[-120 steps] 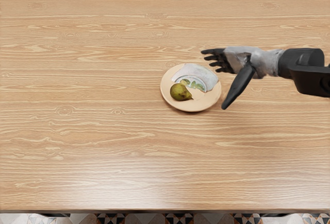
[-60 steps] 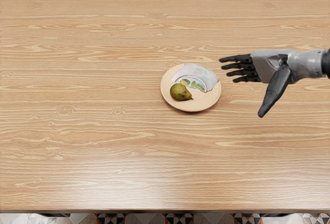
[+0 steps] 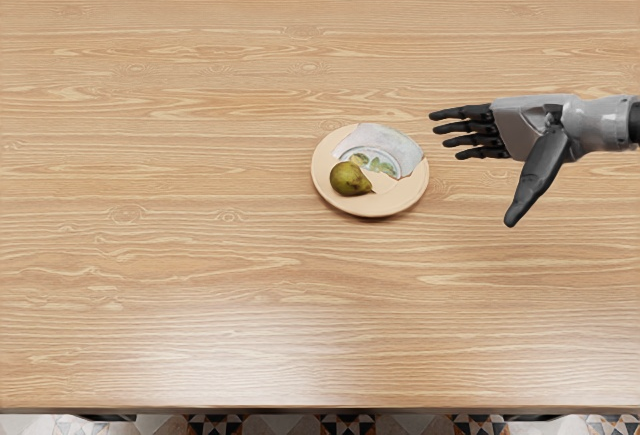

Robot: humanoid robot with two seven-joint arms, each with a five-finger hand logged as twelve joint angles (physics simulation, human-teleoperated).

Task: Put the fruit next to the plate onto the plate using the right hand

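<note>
A green-brown pear [image 3: 350, 179] lies on the left part of a round tan plate [image 3: 396, 198] near the table's middle. The plate bears a white and green pattern. My right hand [image 3: 490, 150] hovers to the right of the plate, well apart from it. Its fingers are spread flat, pointing left, with the thumb hanging down, and it holds nothing. The right arm enters from the right edge. The left arm does not show.
The plate sits on a wide wooden table [image 3: 200, 255] whose far edge runs along the top and whose near edge runs along the bottom.
My right hand drew back to the right, away from the plate, and over the last half second it has barely moved. The pear has stayed on the plate.
</note>
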